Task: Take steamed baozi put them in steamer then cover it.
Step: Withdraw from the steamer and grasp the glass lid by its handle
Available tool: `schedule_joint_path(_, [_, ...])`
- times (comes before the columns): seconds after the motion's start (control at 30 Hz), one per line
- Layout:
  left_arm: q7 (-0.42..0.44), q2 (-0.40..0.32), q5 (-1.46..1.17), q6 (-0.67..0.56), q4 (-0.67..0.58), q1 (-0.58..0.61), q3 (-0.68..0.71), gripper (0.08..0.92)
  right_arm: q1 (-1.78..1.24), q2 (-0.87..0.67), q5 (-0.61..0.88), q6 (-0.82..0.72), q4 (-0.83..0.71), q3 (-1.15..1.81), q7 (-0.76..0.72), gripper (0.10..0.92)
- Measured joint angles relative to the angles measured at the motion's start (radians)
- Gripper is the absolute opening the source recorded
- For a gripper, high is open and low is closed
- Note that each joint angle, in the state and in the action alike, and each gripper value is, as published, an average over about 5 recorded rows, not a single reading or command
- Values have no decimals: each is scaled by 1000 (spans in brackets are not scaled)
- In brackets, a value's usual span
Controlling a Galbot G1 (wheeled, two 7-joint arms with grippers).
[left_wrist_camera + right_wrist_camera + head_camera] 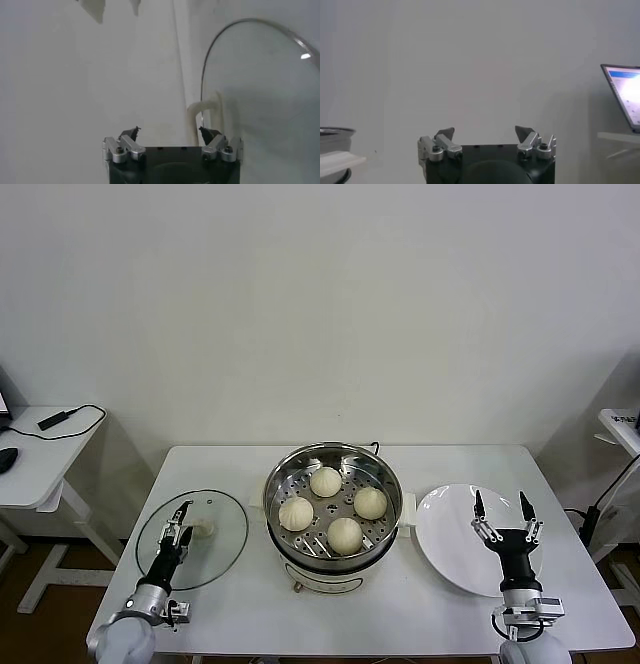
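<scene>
The steamer [284, 484] stands at the middle of the white table, uncovered, with several pale round baozi on its perforated tray, among them one at the back [325, 481] and one at the front [345, 534]. Its round glass lid [222, 546] lies flat to the left, white handle [205, 529] up. My left gripper [180, 517] hovers open over the lid, just beside the handle [205, 107]; in the left wrist view the gripper [170, 132] holds nothing. My right gripper [500, 502] stands open and empty over the white plate [450, 539]. The right wrist view shows this gripper [485, 132] and the steamer's rim [335, 132].
The bare white plate lies right of the steamer. A small side table [40, 459] with a cable and a mouse stands off to the left, another table edge [625, 424] to the right. A laptop [625, 90] shows in the right wrist view.
</scene>
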Motion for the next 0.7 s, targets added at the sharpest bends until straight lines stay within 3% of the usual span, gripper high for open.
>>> schedule_joint_path(0.47, [-6,-8,7,0,61,-50,7,816,-6,1,0,0,12,22,0,823])
schedule_joint_path(0.7, [-6,-14,8,-1,89,-63,5,659,-4,4,-4,-2,16,27,2,823])
